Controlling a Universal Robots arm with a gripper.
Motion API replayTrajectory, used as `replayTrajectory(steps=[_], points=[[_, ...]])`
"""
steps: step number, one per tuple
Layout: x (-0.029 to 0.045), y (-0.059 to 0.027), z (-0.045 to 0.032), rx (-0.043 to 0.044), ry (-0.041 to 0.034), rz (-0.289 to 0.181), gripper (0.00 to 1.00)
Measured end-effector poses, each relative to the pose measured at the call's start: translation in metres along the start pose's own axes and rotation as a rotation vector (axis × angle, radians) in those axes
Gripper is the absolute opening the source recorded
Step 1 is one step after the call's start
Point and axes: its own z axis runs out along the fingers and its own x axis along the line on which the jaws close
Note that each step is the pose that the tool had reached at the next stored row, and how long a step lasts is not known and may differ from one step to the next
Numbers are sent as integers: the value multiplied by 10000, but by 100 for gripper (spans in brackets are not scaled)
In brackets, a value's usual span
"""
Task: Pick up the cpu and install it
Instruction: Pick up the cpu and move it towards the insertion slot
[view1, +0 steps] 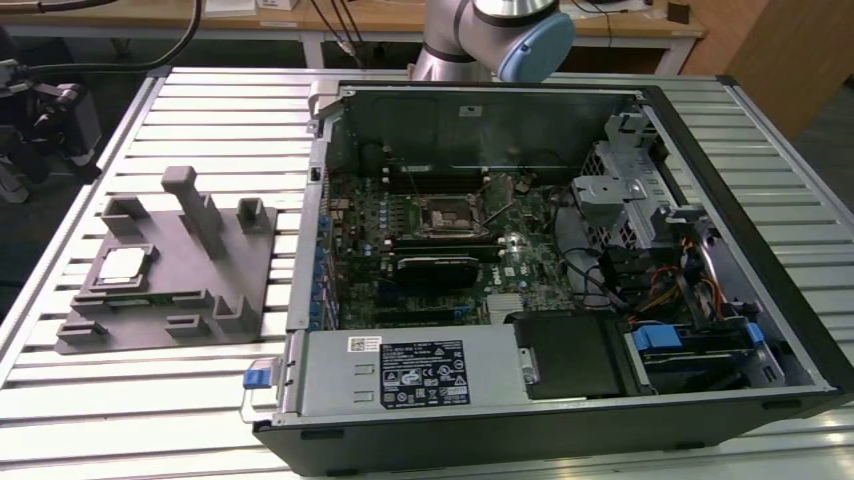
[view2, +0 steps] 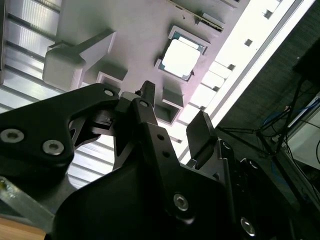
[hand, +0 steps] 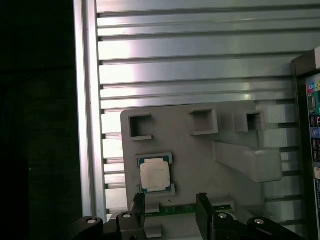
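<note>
- Claw (hand: 170, 212): black, two-fingered. In both wrist views its fingers (hand: 202, 210) stand apart with nothing gripped between them. It hangs above the near edge of the grey tray.
- Cpu (hand: 155, 175): small flat square chip with a silvery top and a blue-green rim. It lies flat in a square recess of the tray, just ahead of the claw's fingertips and clear of them. In the first wrist view it sits nearer one finger than the other. The second wrist view (view2: 181, 56) and the exterior view (view1: 123, 265) show it in the same recess.
- Tray (hand: 200, 135): grey moulded plastic under and ahead of the claw, with square pockets and upright blocks.
- Tall post (hand: 250, 162): the largest upright on the tray, ahead of the claw and off to one side of the cpu.
- Green strip (hand: 177, 209): narrow and seated in a tray slot. In the first wrist view it is seen between the claw's two fingertips.
- Table (hand: 190, 65): ribbed aluminium slats carrying the tray, stretching on beyond it, away from the claw.
- Computer case (view1: 747, 300): black with its side open, lying on the table toward the exterior view's right of the tray, well apart from the cpu.
- Socket (view1: 445, 212): black square frame on the board inside the case.
- Arm (view1: 494, 25): grey with a blue cap, rising behind the case.
</note>
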Motion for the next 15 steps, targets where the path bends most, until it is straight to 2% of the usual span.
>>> replayTrajectory(steps=[15], points=[[2,-3,60,0,1,0,53]])
